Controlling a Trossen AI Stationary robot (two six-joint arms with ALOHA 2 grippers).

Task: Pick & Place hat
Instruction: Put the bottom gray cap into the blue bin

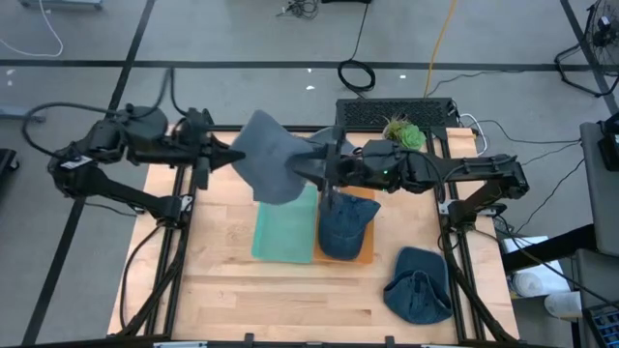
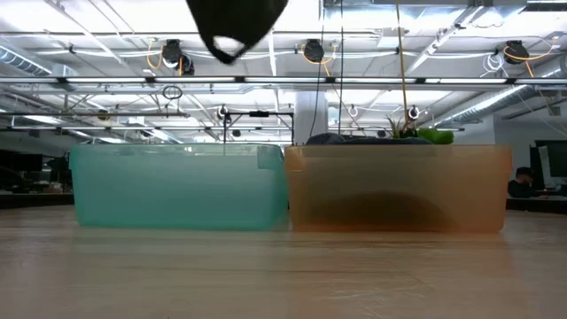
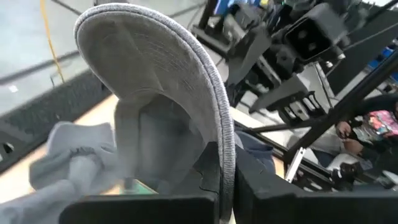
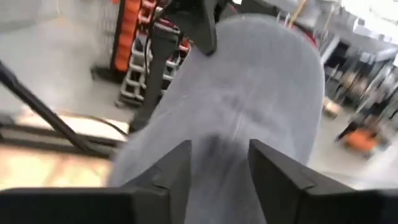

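Table (image 1: 290,290) below; L gripper (image 1: 235,155) clamps grey hat (image 1: 271,155), R gripper (image 1: 311,166) seemingly apart

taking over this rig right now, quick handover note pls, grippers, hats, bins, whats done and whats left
Left gripper: shut on the grey hat, held in the air over the far end of the teal bin.
Right gripper: jaws apart, the grey hat's fabric between them, so a hand-over looks under way.
Done: one denim hat sits in the orange bin.
Left: place the grey hat, probably in the teal bin; another denim hat lies on the table near the right front corner.
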